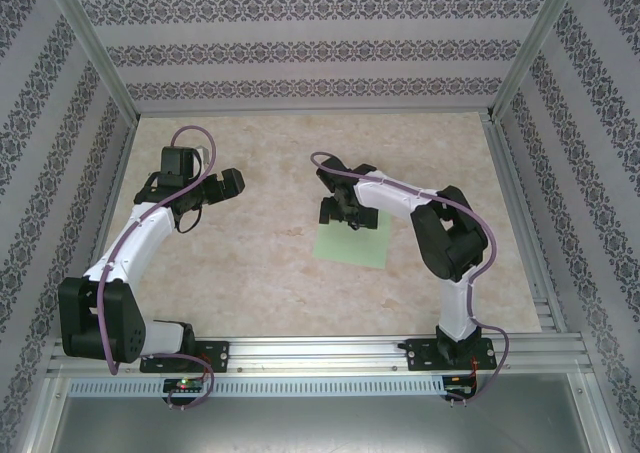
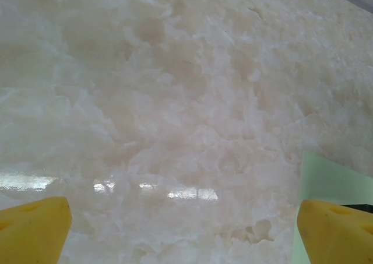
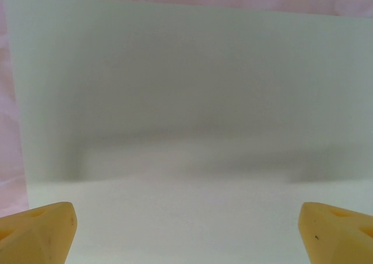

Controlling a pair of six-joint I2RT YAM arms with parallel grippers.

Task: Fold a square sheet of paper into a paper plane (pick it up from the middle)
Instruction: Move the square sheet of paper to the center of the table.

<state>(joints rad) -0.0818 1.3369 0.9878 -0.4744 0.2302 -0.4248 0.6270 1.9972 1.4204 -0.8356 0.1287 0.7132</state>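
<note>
Left claw [image 2: 185, 232] and right claw [image 3: 186, 232] gape wide, right over plain square sheet of paper [image 3: 186, 101].

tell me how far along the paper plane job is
Done: nothing yet; the square sheet of paper lies flat and unfolded on the table. In hand: the right claw hovers open over the sheet's far edge, not gripping. The left claw is open over bare tabletop, apart from the sheet. To do: the pick-up from the middle and every fold.
</note>
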